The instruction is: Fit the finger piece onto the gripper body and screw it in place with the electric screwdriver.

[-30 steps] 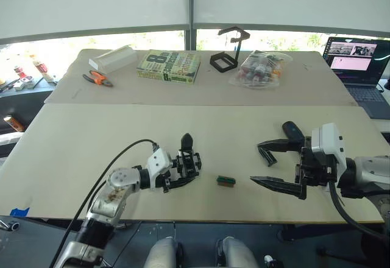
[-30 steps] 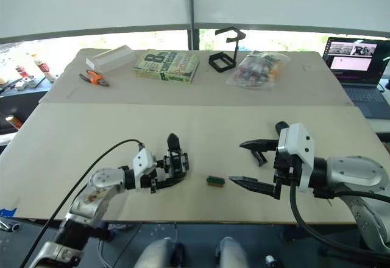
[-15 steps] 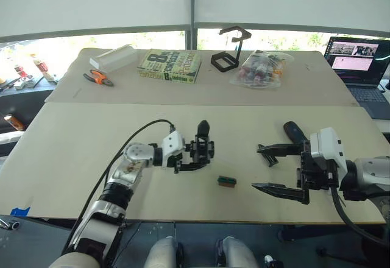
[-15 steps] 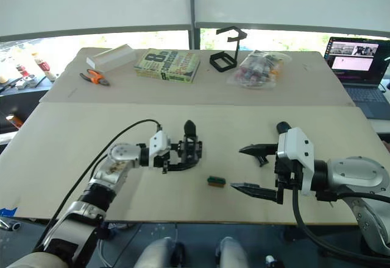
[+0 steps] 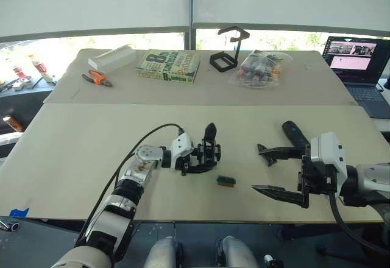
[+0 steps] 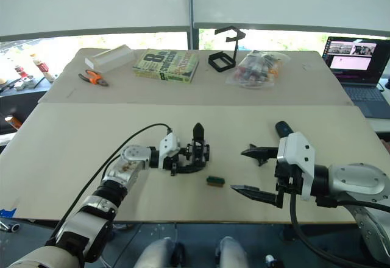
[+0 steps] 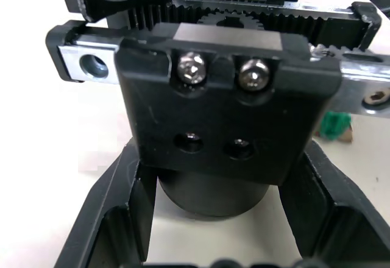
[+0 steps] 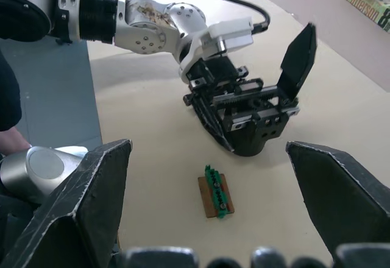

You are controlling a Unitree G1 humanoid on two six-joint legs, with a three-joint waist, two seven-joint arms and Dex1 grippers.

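My left end effector (image 5: 196, 160), clamped on the gripper body (image 5: 209, 152), carried it toward centre; right end effector (image 5: 275, 169) wide open, empty.

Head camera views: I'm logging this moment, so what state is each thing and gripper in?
gripper body: upright on the table, gripped at its base, one finger pointing up.
left gripper: shut on the gripper body.
right gripper: open, holding nothing.
electric screwdriver: lying flat.
laptop: open, screen lit.

Along the table's (image 5: 73, 152) far edge lie orange-handled pliers (image 5: 97, 78), a book (image 5: 169, 66), a black wire stand (image 5: 228, 53) and a bag, perhaps of markers (image 5: 260, 69). A laptop (image 5: 358, 61) sits beyond the far right corner.
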